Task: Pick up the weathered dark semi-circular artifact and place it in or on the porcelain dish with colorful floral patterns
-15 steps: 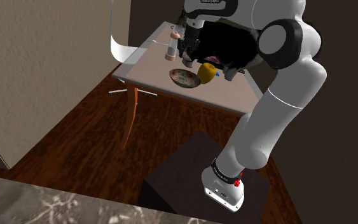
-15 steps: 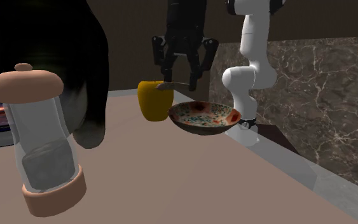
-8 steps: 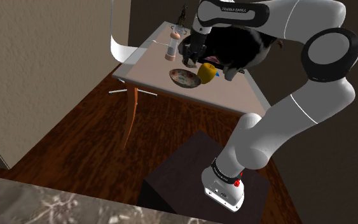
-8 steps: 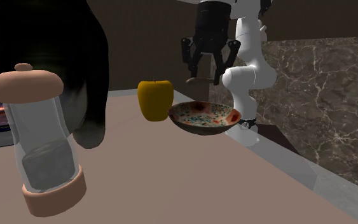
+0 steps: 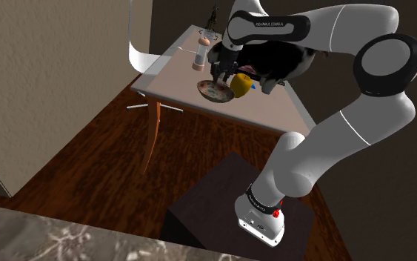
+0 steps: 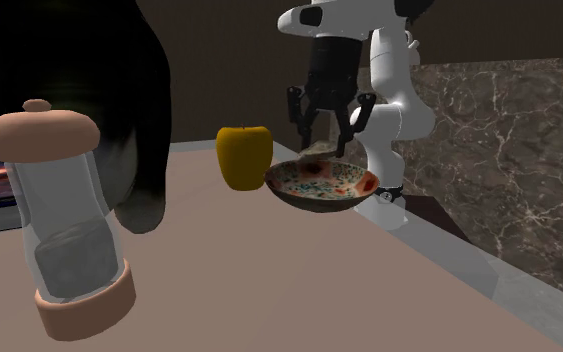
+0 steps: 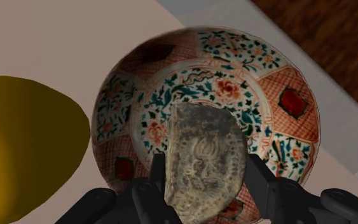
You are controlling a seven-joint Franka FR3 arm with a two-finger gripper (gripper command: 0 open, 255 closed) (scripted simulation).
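The dish (image 7: 231, 54) is white inside, crowded with teal-green leaf sprays and orange-red blossoms, and ringed with red cross-hatched panels, each bearing a dark red lozenge. The artifact (image 7: 203, 159) is mottled grey-brown with a faint scrolled figure on its face, and the gripper (image 7: 205, 170) is all black. In the second exterior view a plain deep-yellow fruit (image 6: 244, 155) sits at the dish's nine o'clock on the pale pinkish-tan table (image 6: 269, 290), and the grinder (image 6: 69, 220) has a clear body with terracotta cap and base.
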